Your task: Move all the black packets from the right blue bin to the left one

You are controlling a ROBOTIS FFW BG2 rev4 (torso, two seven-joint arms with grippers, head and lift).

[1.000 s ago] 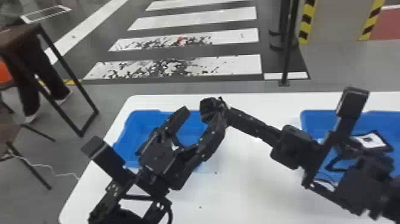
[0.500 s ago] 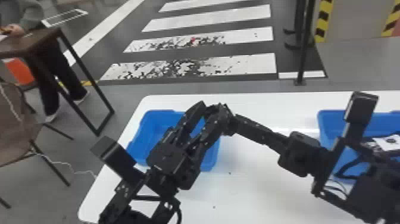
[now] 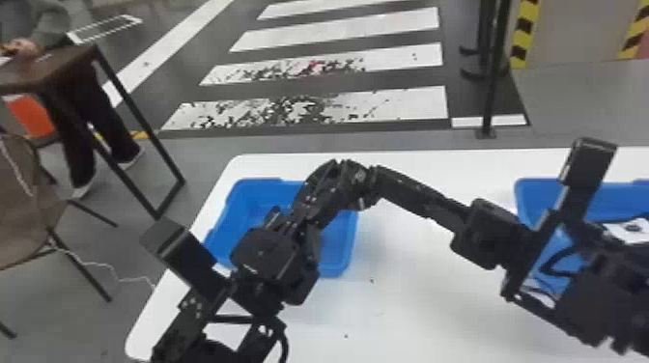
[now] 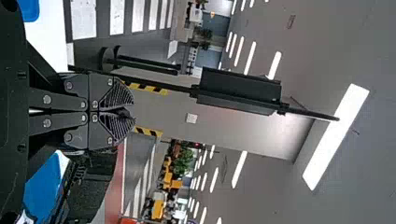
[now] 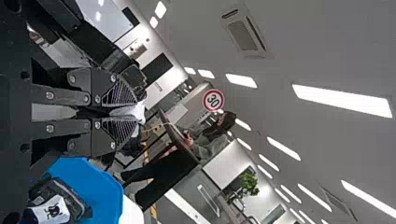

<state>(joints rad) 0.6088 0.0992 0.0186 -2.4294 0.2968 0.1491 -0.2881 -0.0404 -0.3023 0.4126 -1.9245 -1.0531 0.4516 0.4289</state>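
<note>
Near the left blue bin (image 3: pixel 350 241), at its far right side, both grippers are bunched together in the head view. I've got the right gripper (image 5: pixel 137 113) starting to open, with no packet in view between its fingers. Left gripper (image 4: pixel 133 113) reads narrow, pads together; small dark bit at the tips, can't tell what, so I'm not calling it a hold. Stock sits in the right blue bin (image 3: pixel 524 193): dark packets with a white label (image 3: pixel 627 229) showing, partly behind the right arm (image 3: pixel 487 236). So the job isn't done. Step in hand looks like a pass or a drop at the left side; my guess. Main risk: collision. Fingers sit so close that a small sideways error on either arm could jam the tips. Next: any pinch would be shallow, right at the fingertips, so a floppy packet could slide out or swing, and a release from here might land it on the rim or the white table (image 3: pixel 410 309), not inside. If it is a pass, opening my right side before the left has a real bite drops it. Also, overlapping arms block my look at the bin floor, so I'd be placing half blind.
</note>
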